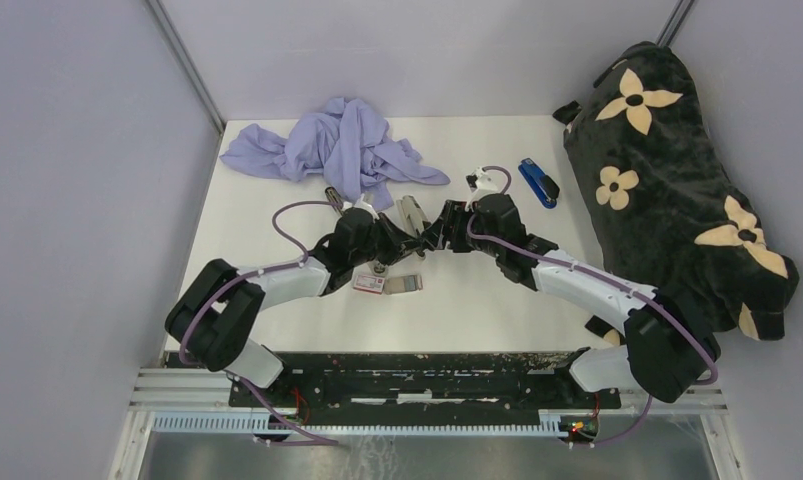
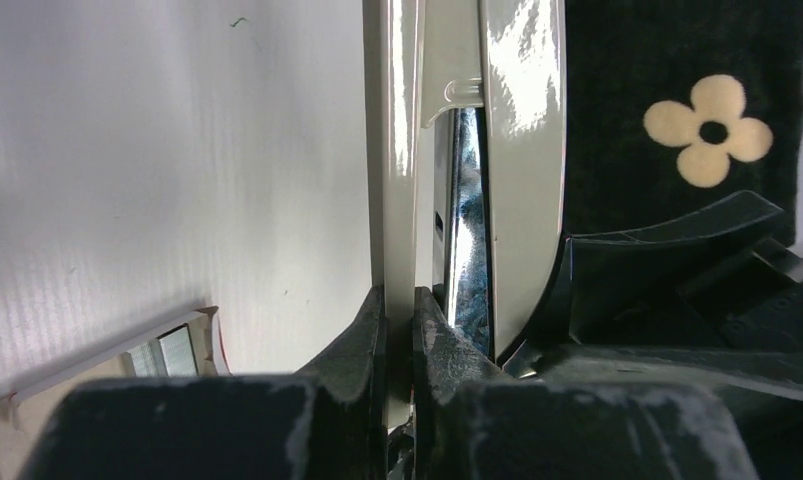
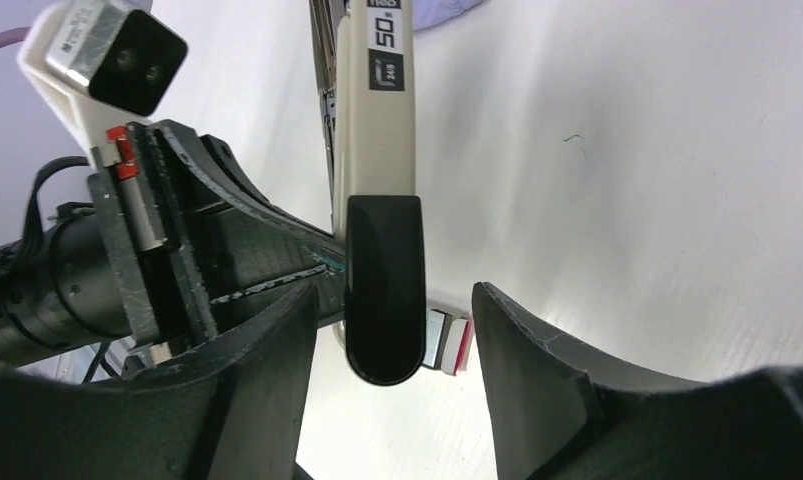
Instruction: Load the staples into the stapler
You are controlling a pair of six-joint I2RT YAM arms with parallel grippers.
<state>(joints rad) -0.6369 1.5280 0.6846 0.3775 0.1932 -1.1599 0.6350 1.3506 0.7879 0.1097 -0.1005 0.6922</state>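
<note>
A beige stapler (image 1: 411,212) lies between my two grippers at the table's middle. In the left wrist view its beige parts (image 2: 517,180) are spread apart and the chrome magazine (image 2: 467,230) shows between them. My left gripper (image 2: 398,300) is shut on one thin beige part of the stapler (image 2: 389,150); it also shows in the top view (image 1: 397,238). My right gripper (image 3: 395,295) is open, its fingers (image 3: 537,370) on either side of the stapler's black-tipped end (image 3: 382,290) without touching it; it also shows in the top view (image 1: 429,238). The red-and-white staple box (image 1: 370,284) with its grey tray of staples (image 1: 405,285) lies just in front of the grippers.
A blue stapler (image 1: 539,182) lies at the back right. A purple cloth (image 1: 337,150) is bunched at the back. A black bag with cream flowers (image 1: 677,190) fills the right side. The staple box also shows in both wrist views (image 2: 167,350) (image 3: 449,343).
</note>
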